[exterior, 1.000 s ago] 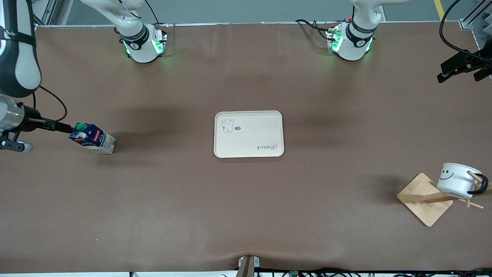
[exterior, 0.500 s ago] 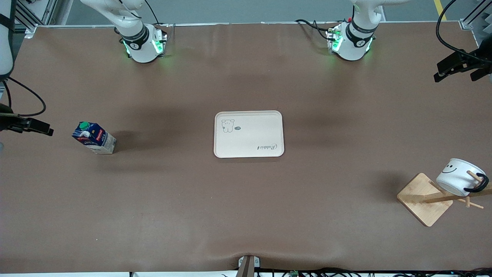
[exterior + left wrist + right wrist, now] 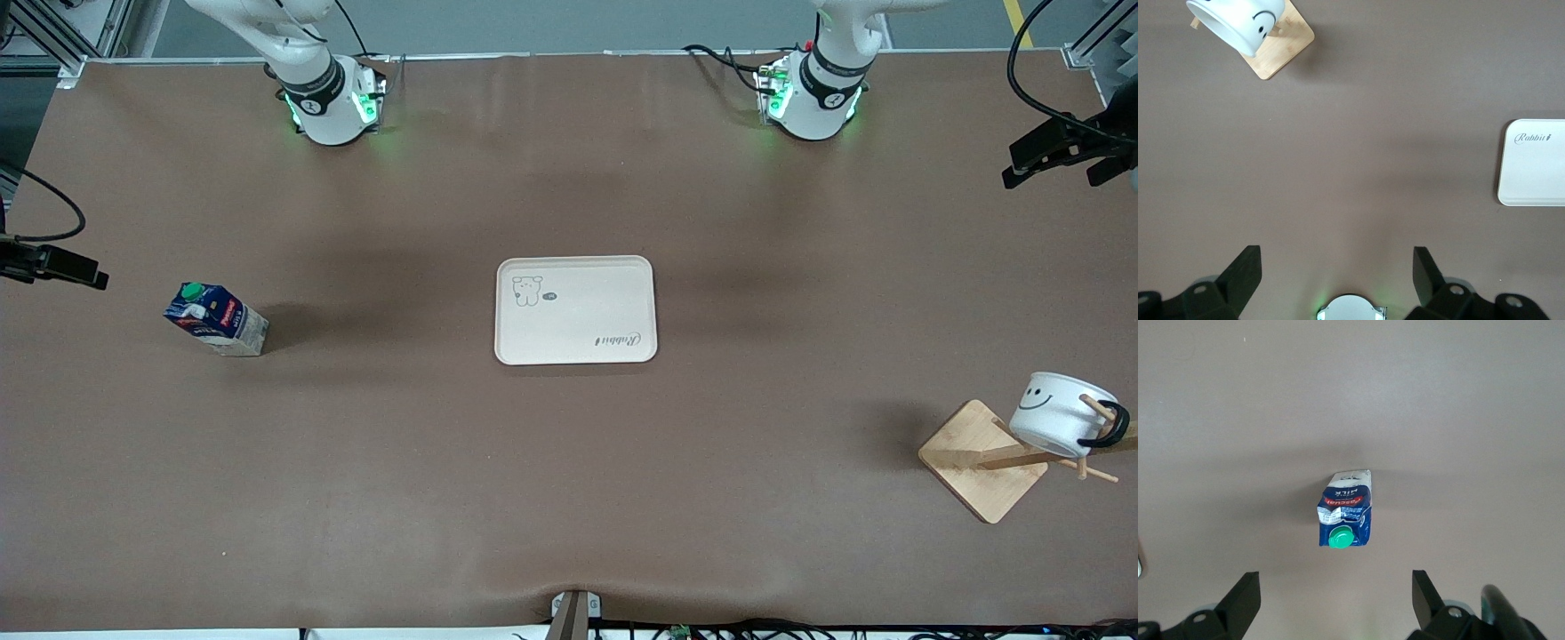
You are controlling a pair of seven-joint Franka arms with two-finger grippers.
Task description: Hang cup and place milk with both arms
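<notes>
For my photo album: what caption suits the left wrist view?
Open left pincer over bare table, smiley cup hung on its wooden rack, tray at the edge.

Front view: high, facing both bases across the table (image 3: 569, 498). Left wrist view: raised, looking down on cup (image 3: 1238, 23) and tray (image 3: 1533, 163). Right wrist view: raised, straight above milk (image 3: 1346, 510). All three things shared with front view.

Brown matte table cover (image 3: 569, 498) fills most of front view, slight wrinkles w/ soft shadows. Grey floor strip along top edge, yellow line (image 3: 1013, 18) at one corner. Alu frame rails at both upper corners. Cables along lower edge. Lighting even, diffuse.
</notes>
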